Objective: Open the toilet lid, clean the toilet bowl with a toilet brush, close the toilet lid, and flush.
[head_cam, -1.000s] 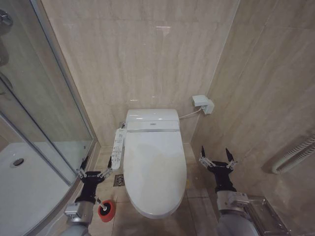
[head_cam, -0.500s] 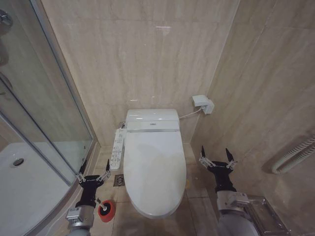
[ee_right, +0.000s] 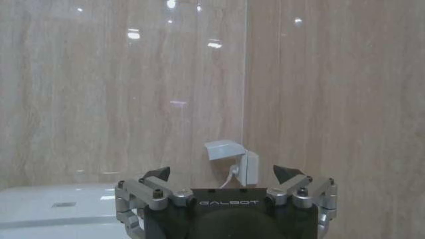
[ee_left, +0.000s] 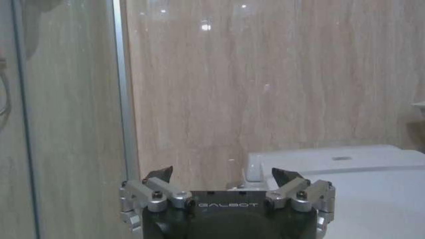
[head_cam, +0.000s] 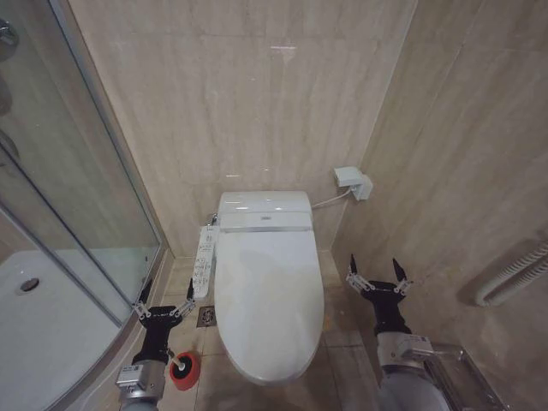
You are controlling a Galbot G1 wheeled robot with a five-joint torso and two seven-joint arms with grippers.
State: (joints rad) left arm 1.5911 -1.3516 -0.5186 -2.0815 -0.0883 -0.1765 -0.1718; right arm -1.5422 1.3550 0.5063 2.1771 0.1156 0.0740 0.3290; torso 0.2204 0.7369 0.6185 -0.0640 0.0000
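The toilet lid [head_cam: 270,300] lies closed over the toilet, hiding the toilet bowl. On the floor to its left stands a small round red holder [head_cam: 182,369] with the toilet brush's dark head in it, partly behind my left arm. My left gripper [head_cam: 168,288] hovers open and empty just above that holder, between the shower door and the toilet. It also shows open in the left wrist view [ee_left: 222,174], facing the back wall. My right gripper [head_cam: 374,264] is held open and empty to the right of the toilet, pointing at the wall [ee_right: 222,174].
A long white button panel [head_cam: 204,257] sticks out along the toilet's left side. The curved glass shower door [head_cam: 77,188] and white shower tray [head_cam: 43,334] close off the left. A white wall box [head_cam: 353,181] with a cable sits right of the tank. A floor drain [head_cam: 206,315] lies near the holder.
My left gripper has sunk slightly toward the bottom of the head view. The whole picture has shifted a little, so the camera moved. The right gripper has held still.
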